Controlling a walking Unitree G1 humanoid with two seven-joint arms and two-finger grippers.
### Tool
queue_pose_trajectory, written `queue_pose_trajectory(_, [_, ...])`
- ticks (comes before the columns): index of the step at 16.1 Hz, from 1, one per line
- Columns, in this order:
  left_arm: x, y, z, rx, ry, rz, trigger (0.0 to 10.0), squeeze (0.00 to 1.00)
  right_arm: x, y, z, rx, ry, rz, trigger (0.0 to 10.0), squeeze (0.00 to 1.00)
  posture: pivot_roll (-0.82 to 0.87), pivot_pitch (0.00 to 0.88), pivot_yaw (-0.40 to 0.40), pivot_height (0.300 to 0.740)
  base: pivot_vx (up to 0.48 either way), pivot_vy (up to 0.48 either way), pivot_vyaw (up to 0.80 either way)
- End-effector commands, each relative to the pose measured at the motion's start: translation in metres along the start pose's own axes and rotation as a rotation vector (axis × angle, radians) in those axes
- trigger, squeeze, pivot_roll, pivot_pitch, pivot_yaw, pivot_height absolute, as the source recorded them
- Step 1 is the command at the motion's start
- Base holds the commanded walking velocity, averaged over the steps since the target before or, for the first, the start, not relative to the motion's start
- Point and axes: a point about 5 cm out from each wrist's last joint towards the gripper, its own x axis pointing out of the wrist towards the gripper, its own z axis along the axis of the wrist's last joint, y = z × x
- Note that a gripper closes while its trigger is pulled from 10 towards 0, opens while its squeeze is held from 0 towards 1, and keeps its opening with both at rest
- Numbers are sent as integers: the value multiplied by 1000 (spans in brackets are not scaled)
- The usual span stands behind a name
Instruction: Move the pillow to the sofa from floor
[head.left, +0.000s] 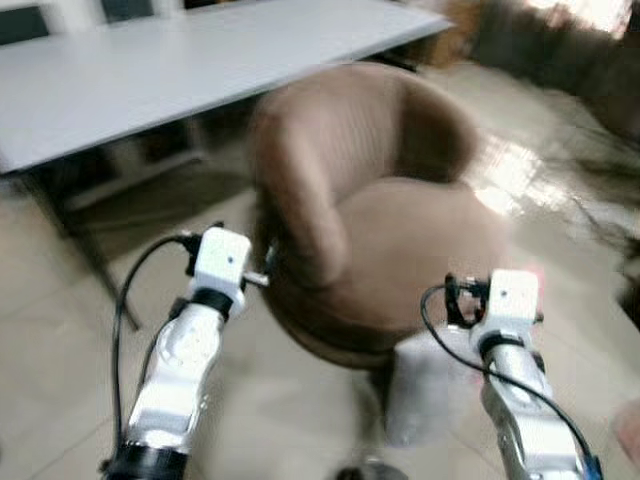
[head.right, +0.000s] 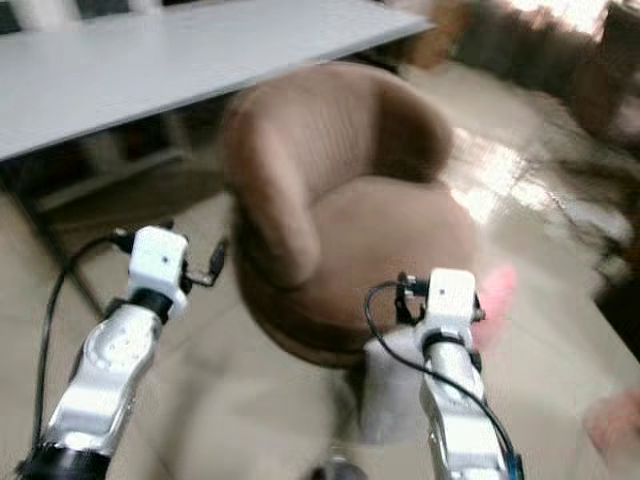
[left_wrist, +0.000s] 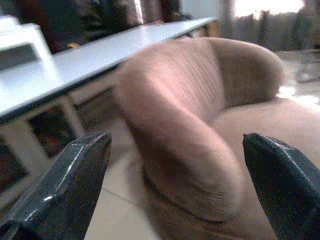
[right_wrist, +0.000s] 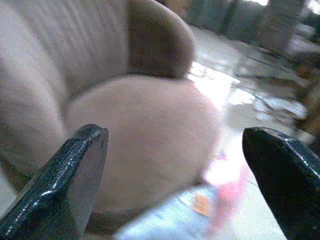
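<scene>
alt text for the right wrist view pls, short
The right pincer, fingers wide open, faces the rounded seat of a brown armchair. A blurred pale object with pink and orange patches lies low between the fingers, and shiny floor stretches behind the chair.

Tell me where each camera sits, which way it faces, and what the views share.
Left eye: on the head, looking forward and down at the armchair, table and both silver arms.
Right eye: same head, same scene; a whitish, blurred object lies on the floor under the right arm.
Left wrist: looks along the left tool, fingers apart, at the armchair's armrest and the table.
Right wrist: looks along the right tool, fingers apart, at the seat.
All four share the armchair.
</scene>
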Motion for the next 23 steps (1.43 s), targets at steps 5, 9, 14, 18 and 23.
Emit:
queue_pose_trajectory(5, [2, 2, 3, 14, -23, -7, 10000, 0, -3, 0, 2, -5, 3, -8, 10000, 0, -39, 0, -16, 740, 0, 52, -800])
queue_pose_trajectory(9, [4, 0, 3, 22, -28, -15, 10000, 0, -5, -1, 2, -8, 9, -10, 10000, 0, -46, 0, -16, 740, 0, 307, -800])
queue_pose_trajectory(14, [7, -1, 2, 32, -32, -30, 10000, 0, -7, 1, 1, -5, 19, -10, 10000, 0, -52, 0, -9, 740, 0, 343, -800])
queue_pose_trajectory(18, [9, -2, 3, 38, -44, -39, 10000, 0, -8, 2, 0, 0, 21, -14, 10000, 0, -51, 0, -4, 740, 0, 346, -800])
queue_pose_trajectory(23, [11, -2, 3, 38, -52, -44, 10000, 0, -8, 3, -1, 2, 26, -16, 10000, 0, -49, 0, -3, 740, 0, 346, -800])
